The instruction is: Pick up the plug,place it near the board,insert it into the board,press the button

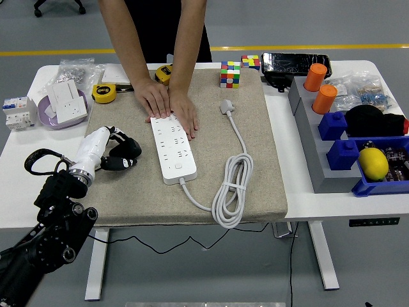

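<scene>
A white power strip (171,148) lies on the beige mat (255,128), its cable coiled (230,192) at the front. The white plug (227,107) rests on the mat to the strip's upper right, free of any socket. A person at the far side presses both hands (169,105) flat on the strip's far end. My left hand (115,153) hovers low over the mat left of the strip, a hand's width away, fingers loosely curled and holding nothing. No right arm is visible.
Yellow tape measures (102,93) and a purple bowl with sockets (62,105) sit at the left. Rubik's cubes (230,73) stand at the mat's far edge. Grey and blue bins (358,150) with orange cups, a lemon and other parts line the right side.
</scene>
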`<state>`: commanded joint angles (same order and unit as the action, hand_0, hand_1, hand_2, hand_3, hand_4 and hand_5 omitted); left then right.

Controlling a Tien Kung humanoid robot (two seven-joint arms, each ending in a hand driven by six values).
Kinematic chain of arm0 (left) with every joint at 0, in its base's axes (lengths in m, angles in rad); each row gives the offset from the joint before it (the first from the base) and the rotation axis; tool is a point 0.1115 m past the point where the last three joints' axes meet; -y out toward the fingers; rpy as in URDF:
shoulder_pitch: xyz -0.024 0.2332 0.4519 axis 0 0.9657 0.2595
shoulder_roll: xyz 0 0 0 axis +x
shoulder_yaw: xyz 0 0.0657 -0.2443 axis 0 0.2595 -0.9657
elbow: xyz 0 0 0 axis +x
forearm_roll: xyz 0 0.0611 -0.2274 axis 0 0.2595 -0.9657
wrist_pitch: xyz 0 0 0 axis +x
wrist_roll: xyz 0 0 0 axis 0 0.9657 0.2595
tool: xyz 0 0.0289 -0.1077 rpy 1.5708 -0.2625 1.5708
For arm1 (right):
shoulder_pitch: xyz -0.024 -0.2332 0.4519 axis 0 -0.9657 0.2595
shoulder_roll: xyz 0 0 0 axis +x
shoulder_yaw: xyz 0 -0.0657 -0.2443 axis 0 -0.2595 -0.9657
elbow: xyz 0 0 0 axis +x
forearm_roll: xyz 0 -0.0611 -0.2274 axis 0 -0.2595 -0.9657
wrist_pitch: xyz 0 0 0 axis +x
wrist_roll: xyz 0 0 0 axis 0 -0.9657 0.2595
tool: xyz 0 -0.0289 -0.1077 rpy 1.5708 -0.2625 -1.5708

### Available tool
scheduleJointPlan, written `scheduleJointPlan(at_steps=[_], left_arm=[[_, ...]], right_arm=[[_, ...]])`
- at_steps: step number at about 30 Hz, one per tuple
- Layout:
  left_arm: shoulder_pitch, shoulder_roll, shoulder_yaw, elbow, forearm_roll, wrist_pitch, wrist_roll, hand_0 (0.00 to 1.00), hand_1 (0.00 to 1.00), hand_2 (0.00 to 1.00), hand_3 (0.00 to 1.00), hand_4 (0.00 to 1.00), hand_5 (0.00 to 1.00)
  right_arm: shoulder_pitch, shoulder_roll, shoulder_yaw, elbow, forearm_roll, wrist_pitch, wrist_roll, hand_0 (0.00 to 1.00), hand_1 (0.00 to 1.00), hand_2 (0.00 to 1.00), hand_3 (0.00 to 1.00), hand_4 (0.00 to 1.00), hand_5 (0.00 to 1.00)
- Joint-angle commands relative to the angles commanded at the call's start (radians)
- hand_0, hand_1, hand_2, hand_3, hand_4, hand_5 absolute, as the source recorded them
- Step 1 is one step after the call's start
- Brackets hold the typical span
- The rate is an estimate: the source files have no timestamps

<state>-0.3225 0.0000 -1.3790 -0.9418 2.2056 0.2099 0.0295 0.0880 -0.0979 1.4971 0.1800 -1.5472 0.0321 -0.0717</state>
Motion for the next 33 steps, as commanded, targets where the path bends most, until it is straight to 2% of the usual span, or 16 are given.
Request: scheduleJointPlan(at_steps=[2,3,8,9,14,15,20,21,26,27,33], left_arm=[[-0.002,0.0,-0.003,0.005,0.003,0.0,0.0,0.765,0.723,0.561,0.518,0.998,0.142],[-0.002,0.0,-0.004,0.006,0.004,0.0,0.0,0.749,0.715,0.54,0.495,0.958,0.144],[-0.002,0.0,-0.008,0.011,0.011,0.003,0.003,0.749,0.715,0.54,0.495,0.958,0.144],[-0.002,0.0,-0.008,0.012,0.012,0.003,0.003,0.703,0.655,0.461,0.431,0.757,0.127],[-0.003,0.0,-0.011,0.012,0.013,0.013,0.006,0.703,0.655,0.461,0.431,0.757,0.127],[-0.004,0.0,-0.011,0.012,0.014,0.014,0.007,0.64,0.545,0.399,0.388,0.669,0.101],[-0.006,0.0,-0.01,0.01,0.016,0.011,0.01,0.64,0.545,0.399,0.388,0.669,0.101],[-0.006,0.0,-0.009,0.009,0.017,0.01,0.011,0.566,0.432,0.335,0.385,0.617,0.054],[-0.003,0.0,0.011,-0.014,0.005,0.004,0.017,0.566,0.432,0.335,0.385,0.617,0.054],[-0.003,0.0,0.014,-0.02,0.002,0.004,0.018,0.525,0.386,0.284,0.37,0.6,0.041],[-0.012,0.005,0.045,-0.054,-0.012,0.0,0.022,0.521,0.376,0.276,0.365,0.591,0.035]], right_arm=[[0.001,0.0,-0.001,0.0,0.002,0.0,0.001,0.846,0.78,0.766,0.789,0.998,0.986],[0.001,0.0,-0.001,0.0,0.002,0.0,0.001,0.846,0.78,0.766,0.789,0.998,0.985],[0.0,0.0,0.0,0.0,0.001,0.0,0.001,0.846,0.78,0.766,0.789,0.998,0.985],[0.0,0.0,0.001,0.0,0.001,0.0,0.001,0.847,0.781,0.766,0.789,0.998,0.985],[0.003,0.0,-0.001,0.0,0.003,-0.001,0.001,0.847,0.781,0.766,0.789,0.998,0.985],[0.003,0.0,-0.001,0.0,0.004,-0.001,0.002,0.846,0.78,0.766,0.788,0.998,0.985],[0.002,0.0,-0.002,0.0,0.003,-0.001,0.0,0.846,0.78,0.766,0.788,0.998,0.985],[0.002,0.0,-0.002,0.0,0.003,-0.001,0.0,0.847,0.78,0.766,0.789,0.998,0.986],[0.002,-0.001,-0.006,0.0,0.005,-0.001,-0.001,0.847,0.78,0.766,0.789,0.998,0.986],[0.002,-0.001,-0.006,0.0,0.005,-0.001,-0.001,0.846,0.779,0.766,0.789,0.998,0.986],[0.001,-0.002,-0.008,0.0,0.004,-0.001,-0.003,0.846,0.78,0.766,0.789,0.998,0.986]])
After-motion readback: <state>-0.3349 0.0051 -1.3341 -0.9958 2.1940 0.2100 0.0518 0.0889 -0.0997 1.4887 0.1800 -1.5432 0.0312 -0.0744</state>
